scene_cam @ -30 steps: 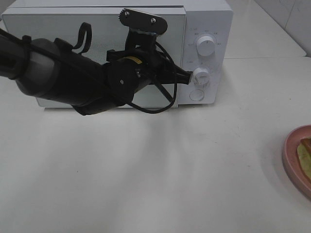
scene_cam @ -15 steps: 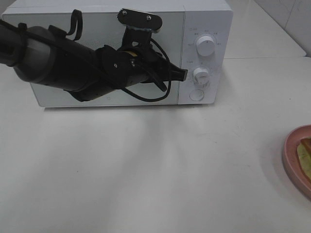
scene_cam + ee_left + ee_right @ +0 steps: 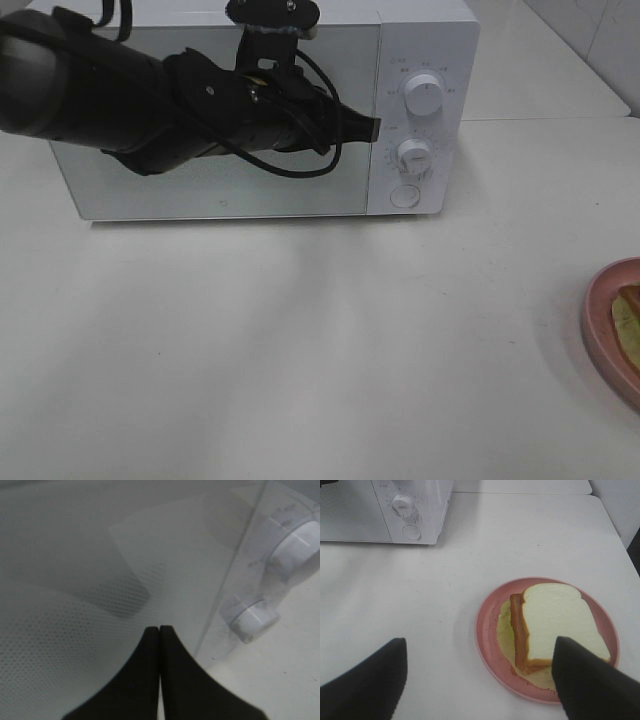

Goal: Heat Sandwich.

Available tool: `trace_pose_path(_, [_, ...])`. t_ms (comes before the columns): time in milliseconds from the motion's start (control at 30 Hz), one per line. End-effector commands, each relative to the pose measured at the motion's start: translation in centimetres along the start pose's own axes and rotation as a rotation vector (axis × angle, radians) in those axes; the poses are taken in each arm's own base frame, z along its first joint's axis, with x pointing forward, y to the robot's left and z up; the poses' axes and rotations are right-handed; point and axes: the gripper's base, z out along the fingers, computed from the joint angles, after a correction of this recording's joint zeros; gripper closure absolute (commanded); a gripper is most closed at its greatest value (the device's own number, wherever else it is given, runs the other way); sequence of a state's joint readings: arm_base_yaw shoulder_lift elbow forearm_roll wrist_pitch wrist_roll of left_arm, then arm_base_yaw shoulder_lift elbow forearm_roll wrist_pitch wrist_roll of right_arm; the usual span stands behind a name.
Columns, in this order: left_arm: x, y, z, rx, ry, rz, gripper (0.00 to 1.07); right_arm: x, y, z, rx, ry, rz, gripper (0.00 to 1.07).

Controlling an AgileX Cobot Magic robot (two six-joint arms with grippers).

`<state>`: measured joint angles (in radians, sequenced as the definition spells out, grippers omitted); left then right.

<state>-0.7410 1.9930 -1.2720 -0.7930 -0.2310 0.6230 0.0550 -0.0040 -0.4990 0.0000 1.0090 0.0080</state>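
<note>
Left gripper (image 3: pixel 372 128), jaws closed and empty, is at the microwave (image 3: pixel 425 30) door's right edge. Right gripper (image 3: pixel 479 672), jaws wide, hovers over the sandwich (image 3: pixel 555 627) on the pink plate (image 3: pixel 487 630), right. Press the round button (image 3: pixel 404 196) squarely to open.

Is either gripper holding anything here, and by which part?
Nothing is held. The left gripper is shut on nothing in front of the microwave; the right gripper hangs open above the sandwich.
</note>
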Motion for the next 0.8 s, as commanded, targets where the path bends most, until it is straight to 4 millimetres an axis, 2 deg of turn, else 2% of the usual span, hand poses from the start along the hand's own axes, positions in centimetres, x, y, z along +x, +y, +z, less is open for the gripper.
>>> trace_pose_path(33, [-0.1, -1.0, -1.2, 0.109, 0.097, 0.033, 1.07, 0.1, 0.0, -0.3, 0.008, -0.040, -0.004, 0.31])
trace_pose_path(367, [0.2, -2.4, -4.2, 0.327, 0.346, 0.103, 1.07, 0.1, 0.0, -0.3, 0.008, -0.040, -0.004, 0.31])
trace_pose_path(400, [0.2, -2.4, -4.6, 0.348, 0.374, 0.108, 1.03, 0.1, 0.0, -0.3, 0.008, -0.040, -0.004, 0.31])
trace_pose_path(467, [0.4, -2.0, -5.3, 0.391, 0.453, 0.096, 0.74, 0.1, 0.0, -0.3, 0.008, -0.040, -0.004, 0.31])
trace_pose_path(500, [0.4, -2.0, -5.3, 0.391, 0.453, 0.096, 0.74, 0.1, 0.0, -0.3, 0.008, -0.040, -0.004, 0.31])
trace_pose_path(567, [0.4, -1.6, -5.7, 0.403, 0.494, 0.066, 0.42, 0.1, 0.0, -0.3, 0.008, -0.040, -0.004, 0.31])
trace_pose_path(600, [0.5, -1.2, -6.0, 0.412, 0.542, 0.026, 0.06, 0.1, 0.0, -0.3, 0.008, -0.040, -0.004, 0.31])
trace_pose_path(800, [0.9, 0.1, -7.1, 0.460, 0.678, -0.019, 0.08, 0.1, 0.0, -0.3, 0.008, -0.040, -0.004, 0.31])
